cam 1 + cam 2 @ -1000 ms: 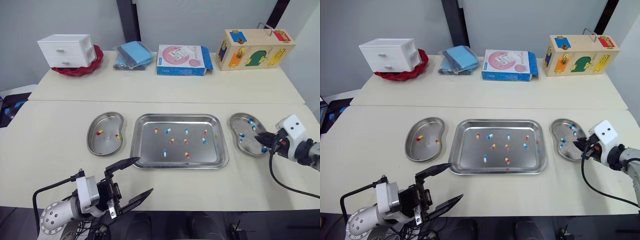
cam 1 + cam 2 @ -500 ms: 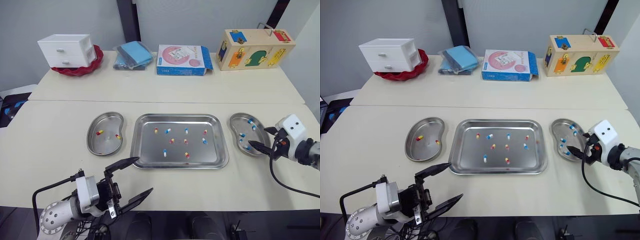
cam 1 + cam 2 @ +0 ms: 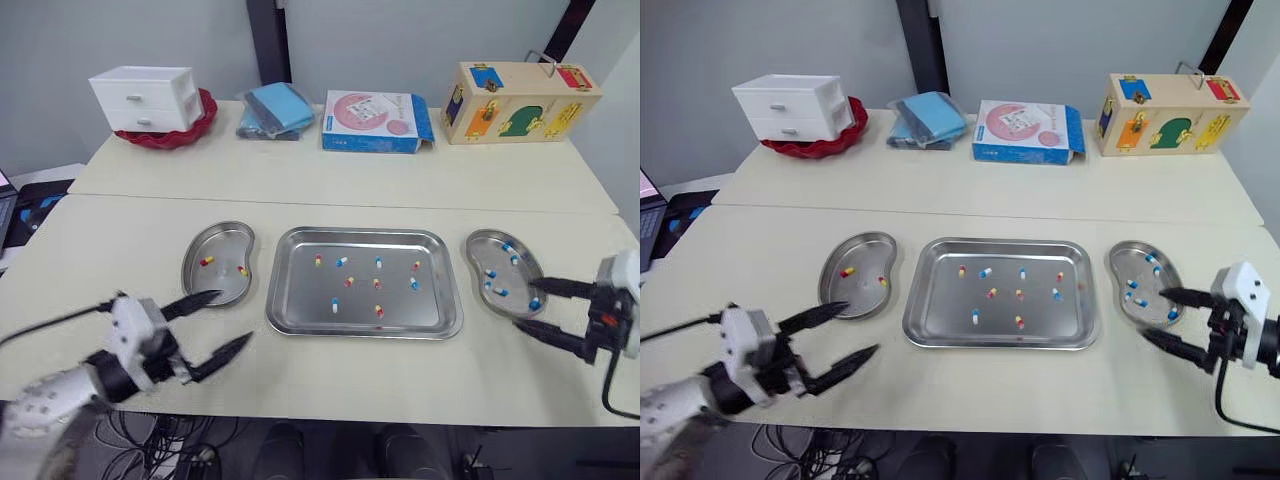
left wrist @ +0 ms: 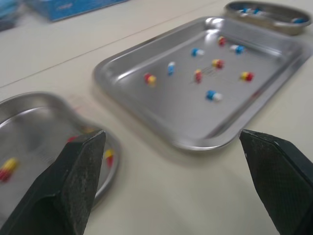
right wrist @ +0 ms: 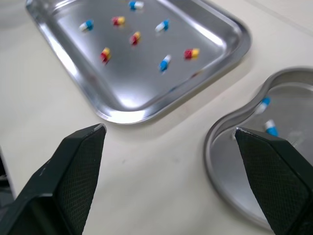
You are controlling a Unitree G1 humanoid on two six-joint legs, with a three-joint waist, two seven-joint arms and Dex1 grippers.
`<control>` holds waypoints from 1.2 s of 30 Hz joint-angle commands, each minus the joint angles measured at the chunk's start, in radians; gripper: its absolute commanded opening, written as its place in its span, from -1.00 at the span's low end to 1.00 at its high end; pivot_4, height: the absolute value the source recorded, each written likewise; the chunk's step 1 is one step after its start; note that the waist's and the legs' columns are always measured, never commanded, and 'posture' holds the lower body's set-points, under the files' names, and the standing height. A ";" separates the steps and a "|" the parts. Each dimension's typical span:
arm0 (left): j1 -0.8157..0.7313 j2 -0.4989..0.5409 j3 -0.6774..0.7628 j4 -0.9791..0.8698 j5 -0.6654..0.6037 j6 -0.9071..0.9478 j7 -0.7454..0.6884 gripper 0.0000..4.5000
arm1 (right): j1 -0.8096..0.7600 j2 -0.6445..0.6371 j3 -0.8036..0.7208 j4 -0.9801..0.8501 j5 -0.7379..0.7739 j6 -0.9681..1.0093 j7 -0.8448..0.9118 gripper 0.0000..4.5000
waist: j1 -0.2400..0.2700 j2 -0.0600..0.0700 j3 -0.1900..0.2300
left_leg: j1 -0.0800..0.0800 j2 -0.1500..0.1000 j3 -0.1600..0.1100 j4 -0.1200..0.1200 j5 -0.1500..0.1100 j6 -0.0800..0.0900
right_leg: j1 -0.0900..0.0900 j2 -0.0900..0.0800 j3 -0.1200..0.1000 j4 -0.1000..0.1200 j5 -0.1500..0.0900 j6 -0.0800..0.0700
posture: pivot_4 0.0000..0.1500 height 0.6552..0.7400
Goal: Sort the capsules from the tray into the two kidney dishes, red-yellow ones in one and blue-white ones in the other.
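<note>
In tray (image 3: 298, 300): 9 caps (image 3: 334, 306); both dishes (image 3: 192, 272) part-filled.

shiny metal tray (image 3: 288, 312), glossy capsules (image 3: 347, 282)

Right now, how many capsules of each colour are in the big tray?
Red-yellow capsules: 5
Blue-white capsules: 4
Total in the tray: 9
</note>
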 commanded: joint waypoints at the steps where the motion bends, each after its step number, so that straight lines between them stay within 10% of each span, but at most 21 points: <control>1: 0.065 0.103 0.160 0.113 0.019 0.109 -0.096 1.00 | 0.064 -0.030 -0.037 0.005 -0.017 -0.070 0.079 0.97 | -0.002 0.000 0.000 | 0.000 0.000 0.001 0.000 0.000 0.000 | 0.000 0.000 0.001 0.000 0.000 0.000 | 1.00 1.00; 18: -0.020 0.167 0.159 0.468 0.232 -0.024 -0.290 1.00 | 0.174 0.036 -0.018 0.065 -0.058 -0.258 0.109 0.97 | -0.011 0.000 0.001 | 0.001 0.000 0.002 -0.003 0.000 0.000 | -0.001 0.000 0.001 -0.002 0.000 0.000 | 1.00 1.00; 36: -0.779 0.129 -0.407 0.468 0.283 0.042 -0.445 1.00 | 0.297 0.416 0.161 -0.204 -0.034 -0.482 -0.072 0.97 | 0.001 0.000 0.001 | 0.001 0.000 0.000 -0.002 0.000 -0.001 | 0.000 0.001 -0.001 0.001 0.000 0.000 | 1.00 1.00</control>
